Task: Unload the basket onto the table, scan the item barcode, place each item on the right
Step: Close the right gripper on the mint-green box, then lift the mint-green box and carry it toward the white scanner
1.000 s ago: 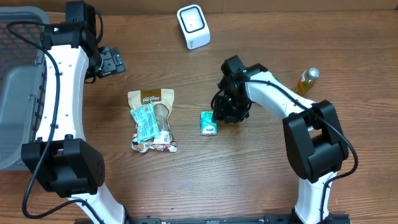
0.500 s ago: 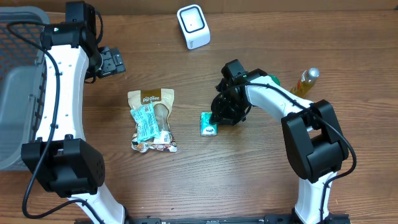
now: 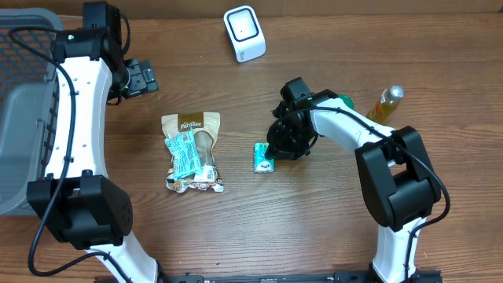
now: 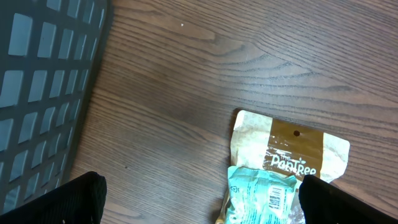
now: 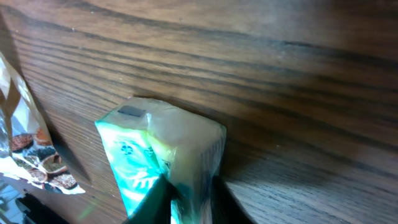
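Observation:
A small teal-and-white packet lies on the wooden table, just left of my right gripper. The right wrist view has that packet lying flat on the table, its edge between my dark fingers, and the right gripper is shut on its lower end. My left gripper hangs wide open at the back left and holds nothing. In its wrist view the left gripper looks down on a tan Pantree snack bag. A white scanner stands at the back centre.
A teal wrapper with a printed barcode lies on the snack bag. A grey mesh basket fills the left edge. A yellow bottle stands behind the right arm.
The right gripper's jaws have closed on the teal packet, and the wrist has shifted slightly left. The left arm has not moved.

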